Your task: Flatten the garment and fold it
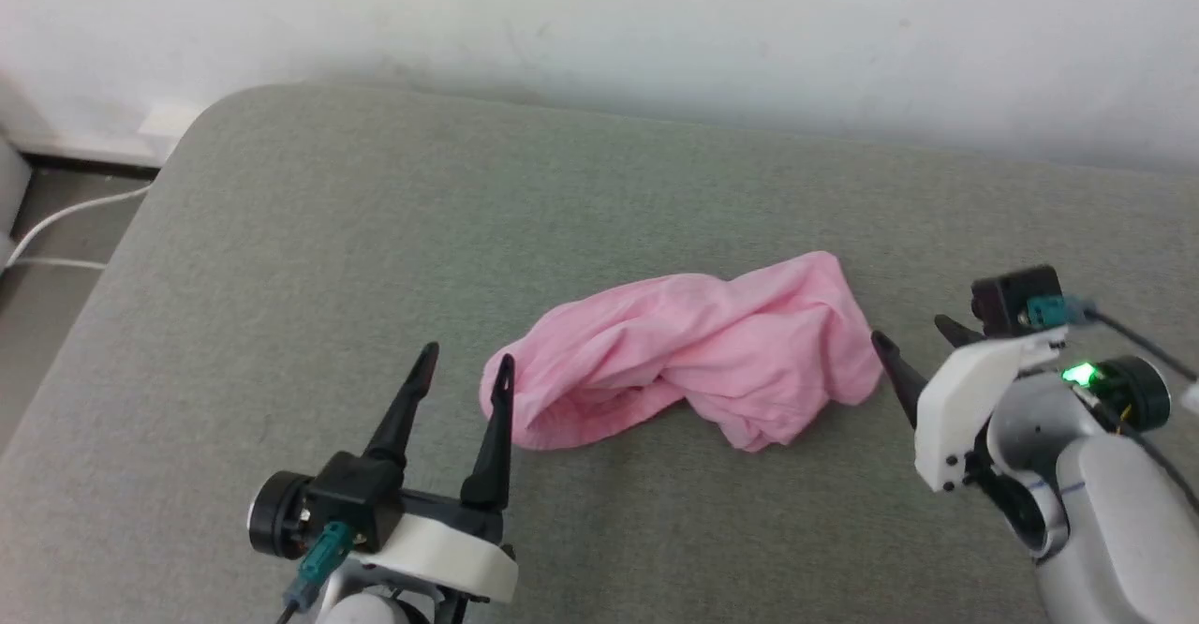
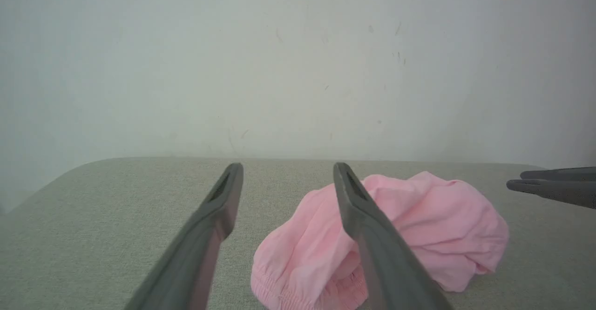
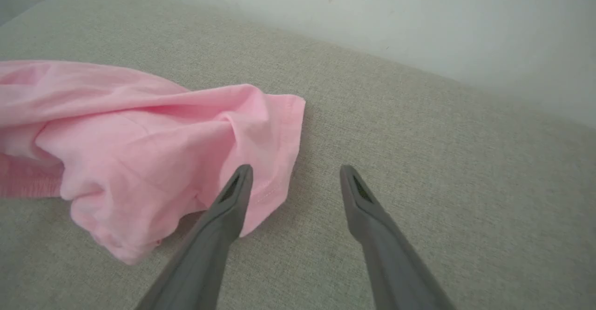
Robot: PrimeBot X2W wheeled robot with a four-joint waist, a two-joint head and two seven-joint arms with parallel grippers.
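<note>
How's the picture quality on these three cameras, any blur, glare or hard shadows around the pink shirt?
Head view: soft even light, garment sharp, a faint shadow beneath it. Left wrist view: hazy, washed out, the left gripper's fingers blurred. Right wrist view: clearest fabric detail, no glare.

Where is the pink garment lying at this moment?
In the head view, the garment lies crumpled near the middle of the grey cushion, between the left gripper and the right gripper, both with open jaws.
</note>
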